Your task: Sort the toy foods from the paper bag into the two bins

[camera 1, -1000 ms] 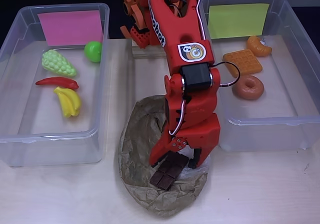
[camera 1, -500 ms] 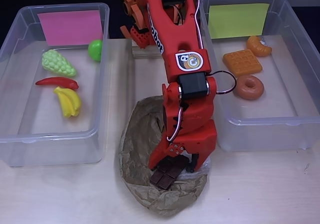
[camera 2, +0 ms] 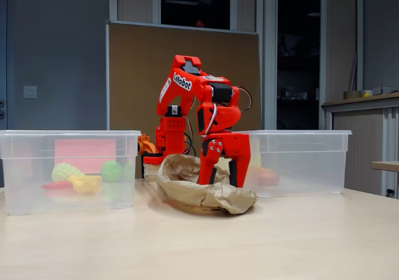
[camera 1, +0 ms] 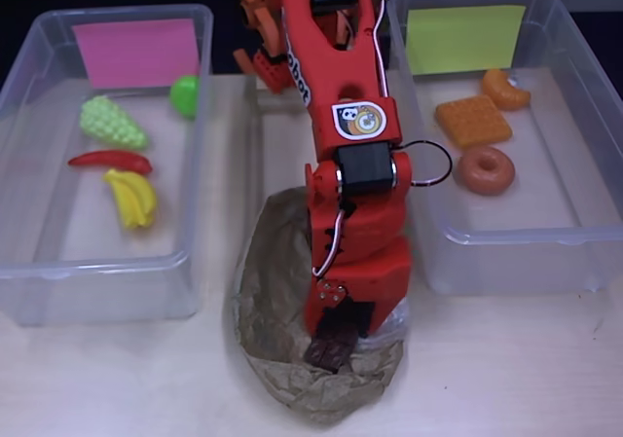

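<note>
I have the claw (camera 1: 343, 332) down inside the paper bag (camera 1: 268, 291), directly over the chocolate bar (camera 1: 331, 351), which lies in the bag's near end. I cannot tell whether the fingers grip it. Its long axis points back toward the arm.

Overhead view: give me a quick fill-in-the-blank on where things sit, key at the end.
1. The bin with the pink label holds ____ toys.
2. The donut lies in the bin with the ____ label.
3. The gripper is down over the chocolate bar, which lies on the ____.
4. The grapes and the apple share the colour ____.

Missing words: four; yellow-green; paper bag; green
</note>
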Tool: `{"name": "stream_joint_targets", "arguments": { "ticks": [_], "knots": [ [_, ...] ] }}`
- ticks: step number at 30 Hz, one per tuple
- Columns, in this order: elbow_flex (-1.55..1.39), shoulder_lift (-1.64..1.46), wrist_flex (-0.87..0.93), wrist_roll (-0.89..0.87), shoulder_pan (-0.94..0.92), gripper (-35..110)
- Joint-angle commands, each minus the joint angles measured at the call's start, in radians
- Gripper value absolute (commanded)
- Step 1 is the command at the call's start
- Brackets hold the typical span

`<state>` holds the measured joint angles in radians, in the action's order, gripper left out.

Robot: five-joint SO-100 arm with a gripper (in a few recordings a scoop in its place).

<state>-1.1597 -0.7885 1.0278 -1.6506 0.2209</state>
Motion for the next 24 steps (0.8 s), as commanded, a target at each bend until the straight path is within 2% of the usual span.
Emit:
{"name": "stream_joint_targets", "arguments": {
  "ticks": [1,15,24],
  "knots": [
    [0.002,-0.005,0.037,-0.029,0.003,1],
    [-0.066,-0.276,0.298,0.051,-0.034,0],
    [-0.135,-0.606,0.601,0.061,-0.066,0]
  ]
}}
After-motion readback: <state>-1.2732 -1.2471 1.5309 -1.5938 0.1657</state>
